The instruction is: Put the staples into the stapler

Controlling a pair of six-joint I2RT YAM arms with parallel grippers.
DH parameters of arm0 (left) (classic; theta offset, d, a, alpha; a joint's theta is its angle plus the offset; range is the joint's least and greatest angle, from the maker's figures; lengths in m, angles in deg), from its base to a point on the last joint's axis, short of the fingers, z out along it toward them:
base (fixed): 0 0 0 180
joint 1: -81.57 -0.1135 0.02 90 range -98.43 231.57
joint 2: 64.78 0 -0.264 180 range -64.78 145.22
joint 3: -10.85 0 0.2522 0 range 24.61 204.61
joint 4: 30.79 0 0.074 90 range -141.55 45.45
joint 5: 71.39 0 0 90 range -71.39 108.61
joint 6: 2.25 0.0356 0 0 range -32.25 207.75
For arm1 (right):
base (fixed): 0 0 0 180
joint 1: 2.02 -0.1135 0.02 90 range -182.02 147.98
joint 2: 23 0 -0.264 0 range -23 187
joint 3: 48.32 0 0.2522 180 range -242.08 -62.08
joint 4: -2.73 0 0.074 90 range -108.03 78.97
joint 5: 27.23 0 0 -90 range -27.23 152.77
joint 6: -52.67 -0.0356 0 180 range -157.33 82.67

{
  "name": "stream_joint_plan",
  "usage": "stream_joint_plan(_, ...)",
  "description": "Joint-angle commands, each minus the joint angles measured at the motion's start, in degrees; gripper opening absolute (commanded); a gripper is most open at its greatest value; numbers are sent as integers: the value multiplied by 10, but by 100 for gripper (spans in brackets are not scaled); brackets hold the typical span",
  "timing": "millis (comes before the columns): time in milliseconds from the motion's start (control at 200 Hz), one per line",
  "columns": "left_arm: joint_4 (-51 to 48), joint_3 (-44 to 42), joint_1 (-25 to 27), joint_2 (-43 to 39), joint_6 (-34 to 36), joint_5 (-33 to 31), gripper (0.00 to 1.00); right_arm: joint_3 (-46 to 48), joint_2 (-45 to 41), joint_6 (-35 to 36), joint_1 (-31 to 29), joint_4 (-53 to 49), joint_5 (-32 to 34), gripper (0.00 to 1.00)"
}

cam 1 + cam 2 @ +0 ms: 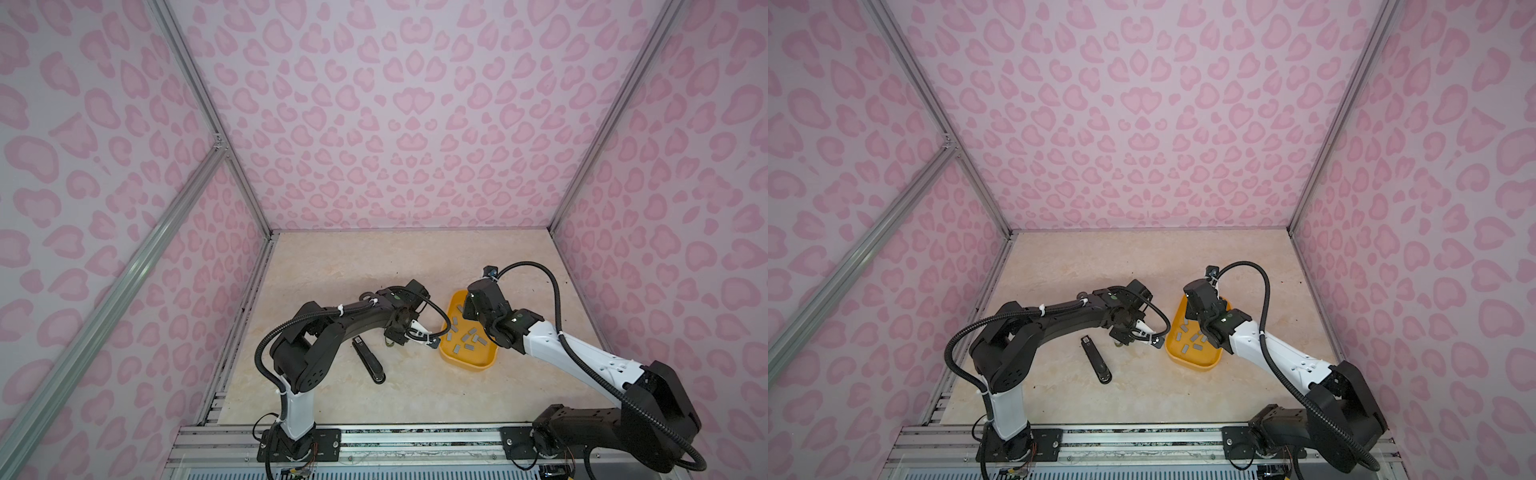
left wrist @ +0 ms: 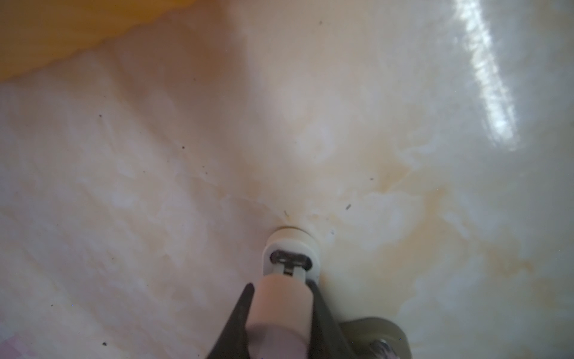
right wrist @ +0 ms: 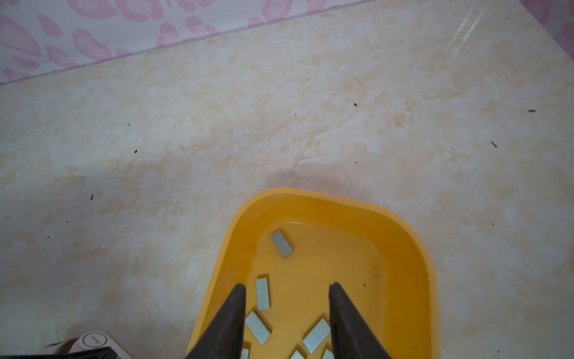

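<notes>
Far tabletop point(image 1: 395, 266) bare, yellow tray point(image 1: 465, 365) and black stapler point(image 1: 369, 360), seemingly flat, obstructing near middle

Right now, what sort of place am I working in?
Likely a lab robot-recording booth, not an office: pink leopard-print panels on aluminium framing wall in a marble-look tabletop, and a mounting rail runs along its near edge.
</notes>
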Motion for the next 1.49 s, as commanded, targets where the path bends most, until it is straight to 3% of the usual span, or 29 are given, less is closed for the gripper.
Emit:
stream_joint_plan(0,-27,4,-1,-8,-9,18,8,9,-5,-7,2,14,16,45)
stream_joint_plan(40,-26,3,-2,-17,-17,27,4,15,-10,-7,5,19,16,45)
stream_joint_plan(260,1,-16,-38,-97,-79,99,4,72,-63,-11,29,72,15,45)
stream_joint_plan(390,19,-29,-69,-135,-125,89,4,105,-85,4,29,116,32,46)
stream_joint_plan(470,40,-34,-68,-154,-159,55,3,119,-79,26,27,148,10,46)
stream_joint_plan(560,80,-32,-60,-172,-216,66,4,104,-56,27,23,144,-20,43)
stream_joint_plan(600,113,-44,-54,-182,-250,61,4,93,-46,31,14,136,-22,42)
stream_joint_plan(660,187,-63,-44,-194,-334,2,4,83,-36,37,-4,134,-24,44)
stream_joint_plan(735,187,-57,-36,-209,-449,-36,3,78,-31,37,-11,142,-62,44)
stream_joint_plan(780,186,-62,-34,-221,-522,-38,4,76,-29,41,-15,149,-89,45)
stream_joint_plan(860,181,-94,-25,-245,-576,-22,3,75,-28,35,-15,161,-133,44)
stream_joint_plan(1015,297,-216,-18,-296,-608,-3,4,97,-19,27,-15,225,-188,45)
stream_joint_plan(1190,343,-255,-17,-374,-630,87,4,94,11,27,-14,269,-260,41)
stream_joint_plan(1265,367,-278,-17,-396,-615,65,3,85,19,31,-21,285,-299,37)
stream_joint_plan(1345,396,-300,-18,-390,-593,36,4,72,9,45,-32,267,-296,37)
stream_joint_plan(1490,380,-266,-17,-325,-598,83,3,92,-35,46,-33,283,-295,42)
